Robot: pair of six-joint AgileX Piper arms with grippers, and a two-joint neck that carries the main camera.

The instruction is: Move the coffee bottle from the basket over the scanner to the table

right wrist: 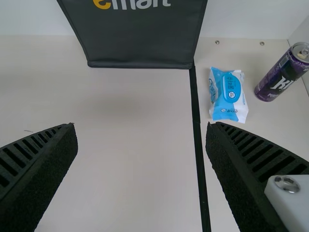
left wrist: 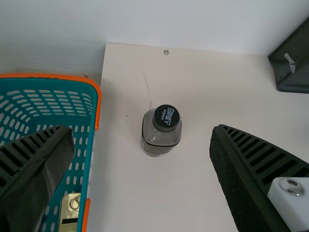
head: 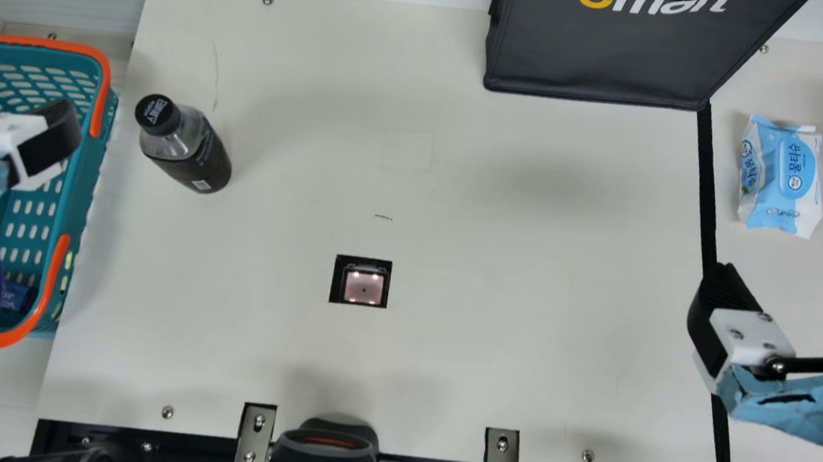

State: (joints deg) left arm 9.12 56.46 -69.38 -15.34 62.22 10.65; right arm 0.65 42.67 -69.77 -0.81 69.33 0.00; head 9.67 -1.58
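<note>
Left gripper (head: 2,105): fingers spread, nothing between them; pose appears to be above the basket (head: 81,229), though the main view's edge crops the arm. Right gripper (head: 793,278): fingers parted, unloaded, at the table's (head: 522,332) right side. Coffee bottle (head: 189,145): upright on the table, near the basket.

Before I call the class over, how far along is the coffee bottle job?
Not done yet: the coffee bottle is out of the basket, standing upright on the table nearby. In hand: nothing; the left gripper and right gripper are both open. Left: apparently the placing in the basket, though I cannot tell whether the bottle passed over the scanner.
</note>
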